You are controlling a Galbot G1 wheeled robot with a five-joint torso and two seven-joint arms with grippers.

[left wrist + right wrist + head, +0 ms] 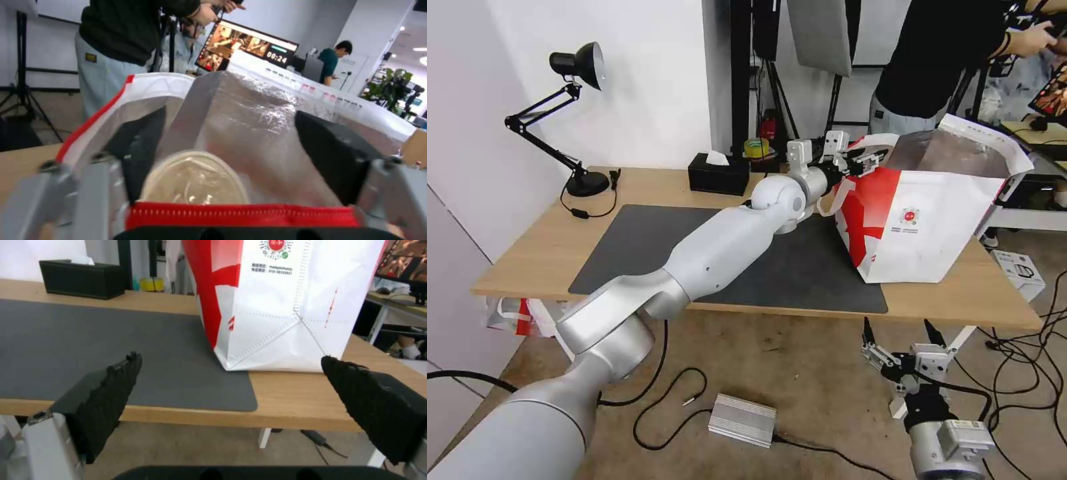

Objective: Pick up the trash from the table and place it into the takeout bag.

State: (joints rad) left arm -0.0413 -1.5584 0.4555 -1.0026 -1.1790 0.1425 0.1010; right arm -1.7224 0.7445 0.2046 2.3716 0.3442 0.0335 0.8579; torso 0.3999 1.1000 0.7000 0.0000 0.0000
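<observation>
On the far left of my head view the lamp (577, 120) stands at the back corner of the table (554, 247), with the tissue box (718, 173) further along the back edge, behind the mat (647, 240). My left arm stretches across the mat to the bag (920, 213), which stands tilted on the right end of the table, half on the mat. The left gripper (864, 160) is at the bag's near rim, beside a white loop handle. Through the left wrist camera I see its fingers (138, 150) spread wide and holding nothing, poised over the red rim. Below them, against the foil lining (253, 126), the beige bowl (195, 178) sits inside the bag. To the right, my right gripper (900, 333) hangs low in front of the table edge, released, its pads (106, 396) well apart and empty.
</observation>
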